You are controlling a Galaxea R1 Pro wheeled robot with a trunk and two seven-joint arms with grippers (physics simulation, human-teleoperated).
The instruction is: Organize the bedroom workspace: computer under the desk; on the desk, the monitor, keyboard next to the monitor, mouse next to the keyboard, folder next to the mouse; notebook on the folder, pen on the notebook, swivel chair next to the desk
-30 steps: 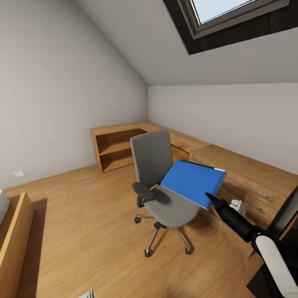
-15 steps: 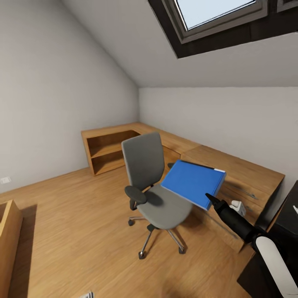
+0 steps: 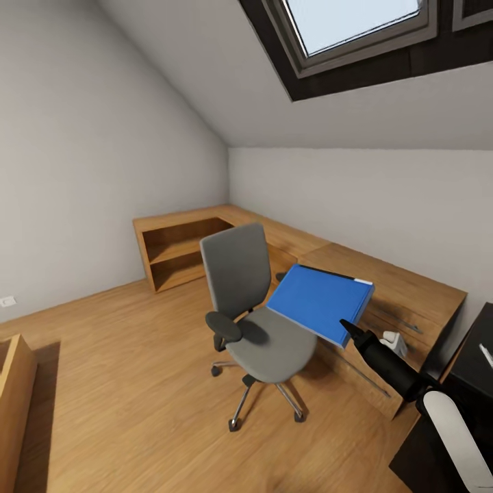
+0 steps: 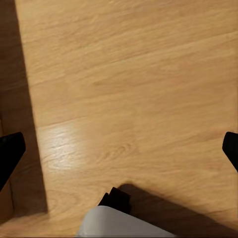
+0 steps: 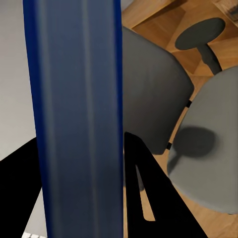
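Your right tool [image 3: 348,329] is pinching the folder [image 3: 319,302] by its near edge, holding it tilted in the air above the right side of the swivel chair [image 3: 255,315] seat, at about 4 o'clock from head-view centre. In the right wrist view the folder [image 5: 79,114] runs as a blue band between the two black fingers [image 5: 148,198], with the grey chair back [image 5: 151,94] and seat behind it. The chair stands on the wood plank floor [image 3: 130,383] at roughly 6 o'clock of centre, just beside the low light-wood cabinets [image 3: 383,287], which run from 9 o'clock round to 3 o'clock along the walls. A black bench [image 3: 479,363] corner shows at 4 o'clock at the frame edge, with a thin whitish pen [image 3: 485,355] lying on it. Your left tool [image 4: 119,148] is spread wide over bare floor [image 4: 129,74], fingertips at the frame edges, gripping nothing. A skylight [image 3: 356,27] sits at 1 o'clock.
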